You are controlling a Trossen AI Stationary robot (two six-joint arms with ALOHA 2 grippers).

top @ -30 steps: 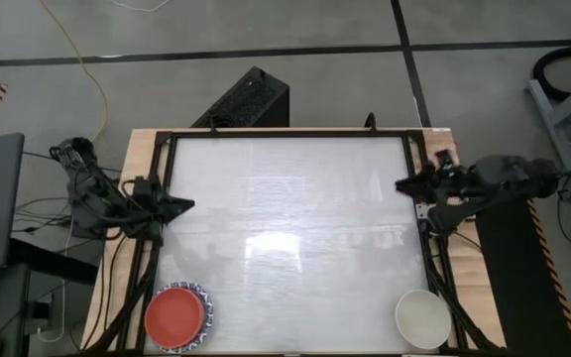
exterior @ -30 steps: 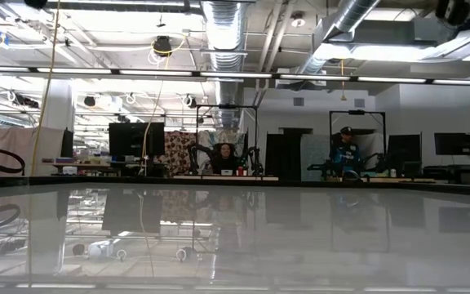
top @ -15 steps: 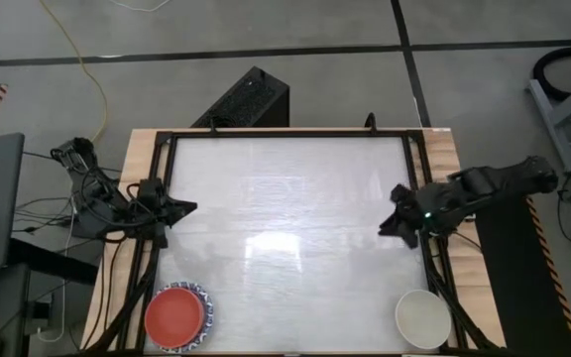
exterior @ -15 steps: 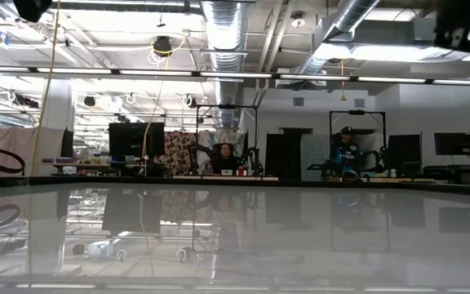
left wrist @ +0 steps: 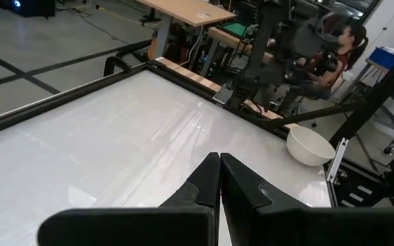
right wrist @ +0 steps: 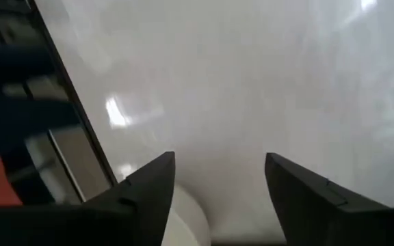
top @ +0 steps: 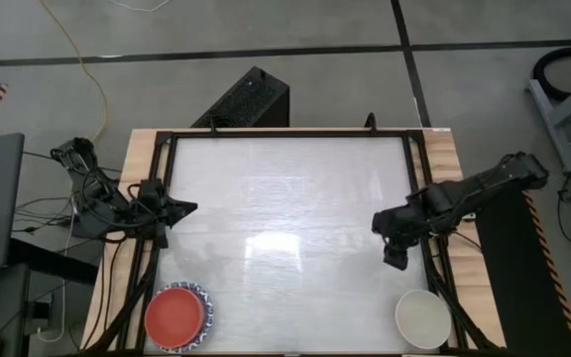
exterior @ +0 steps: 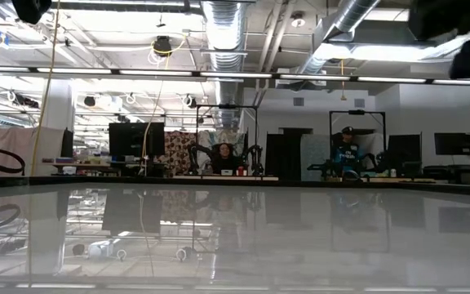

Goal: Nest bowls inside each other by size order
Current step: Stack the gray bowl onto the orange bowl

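The cream-white bowl (top: 422, 317) sits near the desk's front right corner; the red bowl (top: 174, 316) rests inside a blue-rimmed one front left. The right claw (top: 396, 260) hangs open near the cream bowl, the left claw (top: 188, 207) is closed. The bowl looks rigid, smooth and breakable; grip its rim.

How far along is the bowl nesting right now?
Done: the red bowl sits inside a blue-rimmed bowl at the table's near left corner. In hand: the right gripper, jaws open and empty, is above the cream bowl. Left: adding that bowl to the stack. The left gripper waits shut.
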